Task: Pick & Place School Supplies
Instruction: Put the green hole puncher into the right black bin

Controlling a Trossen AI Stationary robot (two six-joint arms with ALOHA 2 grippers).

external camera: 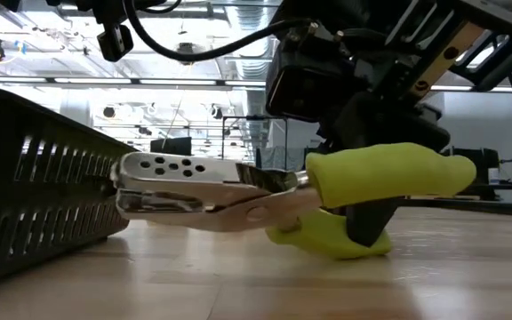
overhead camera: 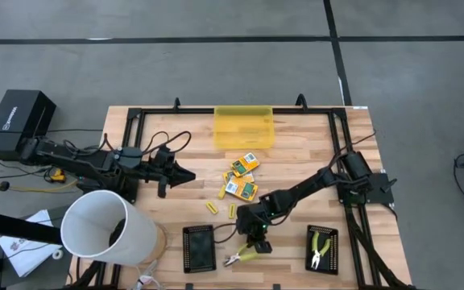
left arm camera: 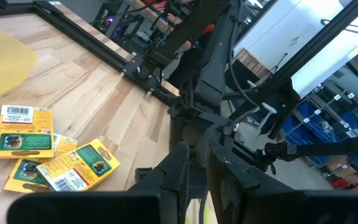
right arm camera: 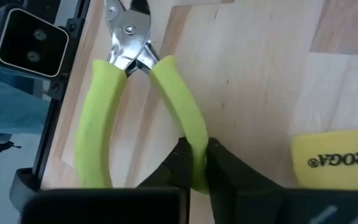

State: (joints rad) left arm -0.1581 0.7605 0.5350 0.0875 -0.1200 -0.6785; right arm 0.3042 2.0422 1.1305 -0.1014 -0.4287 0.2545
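A pair of pliers (overhead camera: 242,256) with yellow-green handles and a metal head (external camera: 180,187) lies near the table's front edge, between two black trays. My right gripper (overhead camera: 256,240) reaches down to it from the far right and is shut on one handle. My left gripper (overhead camera: 185,173) hangs over the table's left half with its fingers together and nothing in them. Yellow-and-green boxes (overhead camera: 241,189) (left arm camera: 27,134) and three short yellow sticks (overhead camera: 213,207) lie flat on the wood at mid-table. My right gripper (right arm camera: 201,165) pinches one of the two spread handles (right arm camera: 188,127) between its two fingers, toward that handle's free end. The fingers slant down from the far right. The handle runs ahead of them toward the head. The lower handle (external camera: 327,242) touches the table.
A black tray (overhead camera: 199,247) (external camera: 34,196) lies just left of the pliers. Another (overhead camera: 322,248), to the right, holds a second pair of pliers. A translucent yellow bin (overhead camera: 244,127) stands at the far edge, a white bucket (overhead camera: 107,225) at the front left. A yellow printed item (right arm camera: 334,158) lies beside my right gripper.
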